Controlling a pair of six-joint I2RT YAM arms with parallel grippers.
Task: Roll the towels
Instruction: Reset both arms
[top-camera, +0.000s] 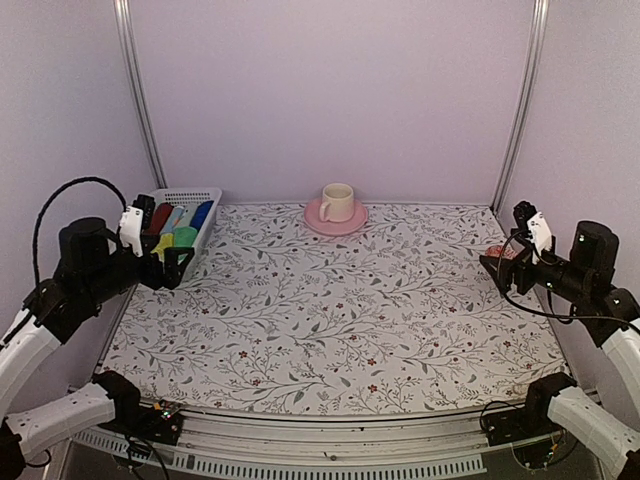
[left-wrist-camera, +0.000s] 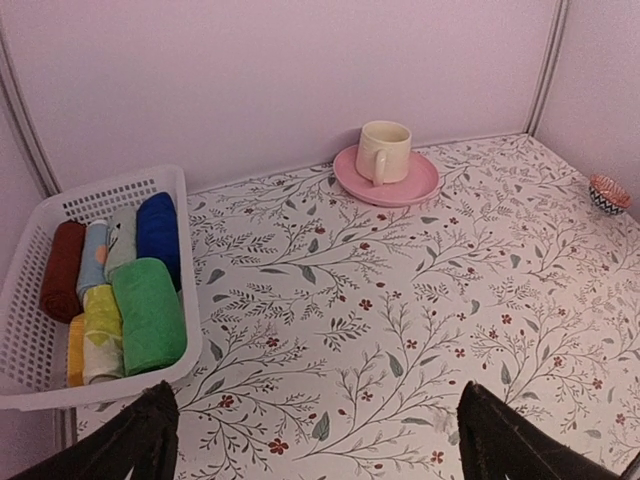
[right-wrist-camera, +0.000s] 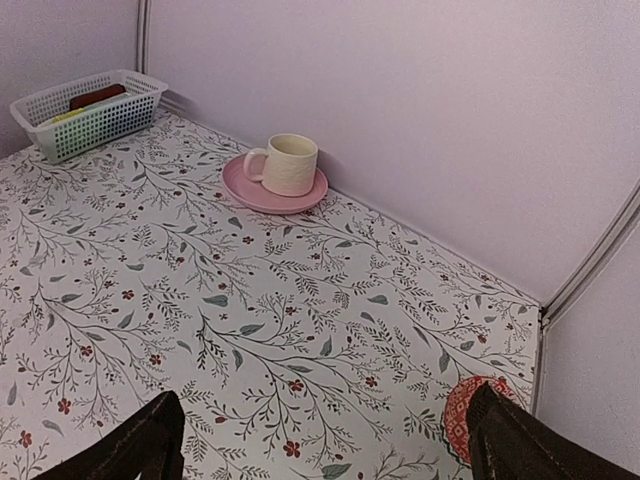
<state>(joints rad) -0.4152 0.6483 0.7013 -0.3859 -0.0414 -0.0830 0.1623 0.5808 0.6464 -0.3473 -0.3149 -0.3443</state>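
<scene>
Overhead: leaf-print desk. The basket stands in the far left corner, long axis running near-left to far-right. The green towel and yellow towel both lie inside at its near end, rolled. The left claw sits at that same end, overlapping the towels in this view, spread wide. The right claw is at the desk's right edge, well apart from the towels and also wide, with a small red bowl just beside it. A cup on a saucer stands at back centre.

Left wrist: the towels lie ahead and left of the left claw. Its fingers are at the bottom edge, far apart, with bare desk between them. The green towel is in the basket's near right corner, against the right wall. Its long axis runs along the basket's length, far end toward the back wall, leaning slightly left. The yellow towel touches its left side on the same axis. Behind them is a row of rolls pointing the same way, among them a dark red roll, a pale roll and a blue roll. The blue roll meets the green towel's far end.

Right wrist: the right claw is wide, fingers low in frame. The basket is far off at upper left. The towels are only a yellow-green smear through its mesh, and their axis cannot be told here. The bowl sits beside the right finger.
</scene>
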